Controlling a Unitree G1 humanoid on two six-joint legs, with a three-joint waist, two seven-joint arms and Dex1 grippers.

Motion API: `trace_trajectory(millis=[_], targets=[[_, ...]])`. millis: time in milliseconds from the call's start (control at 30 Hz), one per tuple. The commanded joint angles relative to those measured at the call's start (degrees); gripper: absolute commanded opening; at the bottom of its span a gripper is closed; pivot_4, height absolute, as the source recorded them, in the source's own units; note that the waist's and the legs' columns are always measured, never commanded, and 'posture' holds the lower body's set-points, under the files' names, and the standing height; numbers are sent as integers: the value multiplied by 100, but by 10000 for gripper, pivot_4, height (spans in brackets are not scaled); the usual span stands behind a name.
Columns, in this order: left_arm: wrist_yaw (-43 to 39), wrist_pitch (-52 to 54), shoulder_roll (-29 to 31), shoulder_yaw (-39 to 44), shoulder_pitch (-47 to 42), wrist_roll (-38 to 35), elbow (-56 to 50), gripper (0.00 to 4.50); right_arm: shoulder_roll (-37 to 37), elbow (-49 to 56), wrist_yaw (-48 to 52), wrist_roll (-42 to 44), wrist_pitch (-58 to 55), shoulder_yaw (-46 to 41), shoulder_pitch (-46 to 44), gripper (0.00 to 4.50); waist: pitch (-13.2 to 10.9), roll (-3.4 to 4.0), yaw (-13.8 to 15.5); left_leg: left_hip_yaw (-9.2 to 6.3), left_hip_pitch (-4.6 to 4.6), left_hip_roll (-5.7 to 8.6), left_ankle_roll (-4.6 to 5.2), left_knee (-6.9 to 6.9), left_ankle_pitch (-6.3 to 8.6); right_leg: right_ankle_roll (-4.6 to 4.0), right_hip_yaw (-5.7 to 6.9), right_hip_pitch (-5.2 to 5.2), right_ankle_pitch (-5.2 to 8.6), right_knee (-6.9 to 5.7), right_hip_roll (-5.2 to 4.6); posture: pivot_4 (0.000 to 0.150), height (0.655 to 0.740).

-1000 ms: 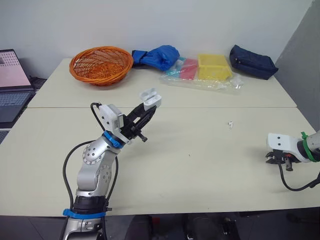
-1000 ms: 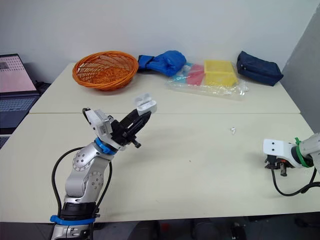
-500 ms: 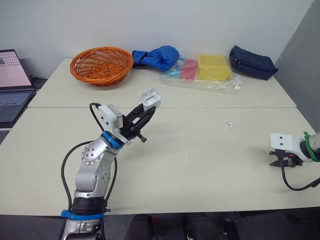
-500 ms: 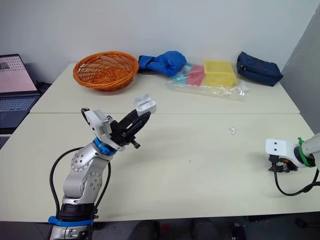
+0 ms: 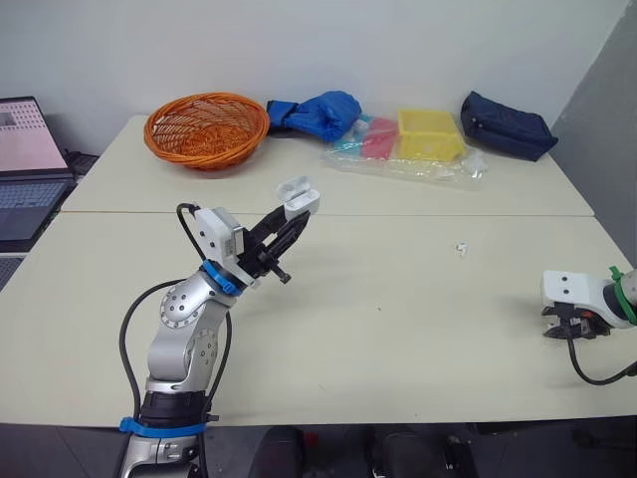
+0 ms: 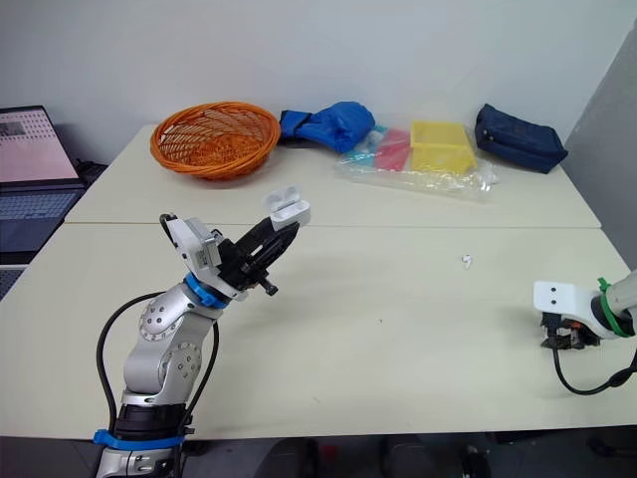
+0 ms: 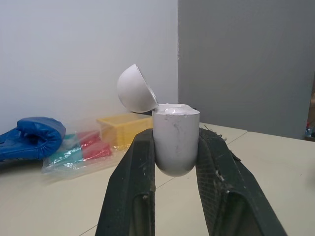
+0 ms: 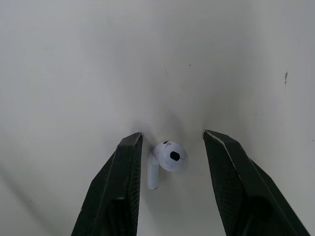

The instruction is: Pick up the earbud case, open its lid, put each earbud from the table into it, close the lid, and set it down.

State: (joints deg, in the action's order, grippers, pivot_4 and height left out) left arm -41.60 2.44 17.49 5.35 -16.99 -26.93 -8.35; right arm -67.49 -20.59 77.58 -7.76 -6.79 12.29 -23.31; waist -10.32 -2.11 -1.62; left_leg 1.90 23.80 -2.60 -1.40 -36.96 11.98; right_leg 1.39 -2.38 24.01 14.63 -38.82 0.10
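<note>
Straddling an earbud (image 8: 167,158) on the table (image 5: 398,329), the right gripper (image 8: 172,134) has its fingers spread to either side of it. The earbud looks tiny, light and glossy, apt to squirt away, so pinching across the bulb seems safest. The left gripper (image 5: 290,225) clamps the earbud case (image 7: 175,142) by its sides, held above the table with its lid (image 7: 135,88) open. A second earbud (image 5: 460,247) lies farther out on the table. No writing is readable.

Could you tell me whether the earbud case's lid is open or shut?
Open. The lid is hinged back from the case, held by the left gripper between its fingers.
</note>
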Motion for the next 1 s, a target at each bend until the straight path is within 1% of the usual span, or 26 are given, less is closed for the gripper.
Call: trace_trajectory(millis=[33,333,567,800,833,867,967,1000], targets=[[59,-103,-25,46,-31,-43,-151,7623,-124,-143,16,-97,103,-68,1,20024,0,0,0,0,0,0,0,0,0,0,0,0,0,0,0,1500,7400],[85,-86,27,55,-32,-46,-171,7623,-82,-382,-46,-248,308,17,-89,20024,0,0,0,2,-1,2,0,-4,0,2,-3,-2,-1,-1,-1,1500,7400],[95,-75,43,58,-73,-48,-156,7623,-98,-423,-40,-334,281,63,-63,20024,0,0,1,1,-2,2,0,-5,0,2,-2,-5,-2,-1,-1,1500,7400],[64,-76,80,66,-102,-57,-116,7623,43,-398,-47,-296,197,18,-110,20024,0,-1,1,1,-7,2,0,-7,0,3,-1,-12,-2,-1,-2,1500,7400],[65,-77,78,64,-112,-55,-112,7623,59,-399,-54,-283,193,8,-117,16397,0,-1,1,1,-10,2,0,-7,0,3,-1,-15,-2,0,-2,1500,7400],[64,-77,77,61,-115,-56,-116,7623,62,-388,-47,-275,183,2,-110,14541,0,-1,-2,0,-17,2,0,-6,0,2,-1,-22,-2,1,-2,1500,7400],[59,-81,75,55,-120,-55,-114,7623,64,-377,-31,-277,172,-4,-103,5164,0,-1,-4,6,-50,2,0,-5,0,-7,-6,-52,4,3,-3,1500,7400],[56,-82,72,52,-129,-54,-105,7623,67,-406,-40,-292,197,1,-121,4997,0,-1,-4,7,-55,2,0,-4,0,-11,-7,-56,6,3,-4,1500,7400]])
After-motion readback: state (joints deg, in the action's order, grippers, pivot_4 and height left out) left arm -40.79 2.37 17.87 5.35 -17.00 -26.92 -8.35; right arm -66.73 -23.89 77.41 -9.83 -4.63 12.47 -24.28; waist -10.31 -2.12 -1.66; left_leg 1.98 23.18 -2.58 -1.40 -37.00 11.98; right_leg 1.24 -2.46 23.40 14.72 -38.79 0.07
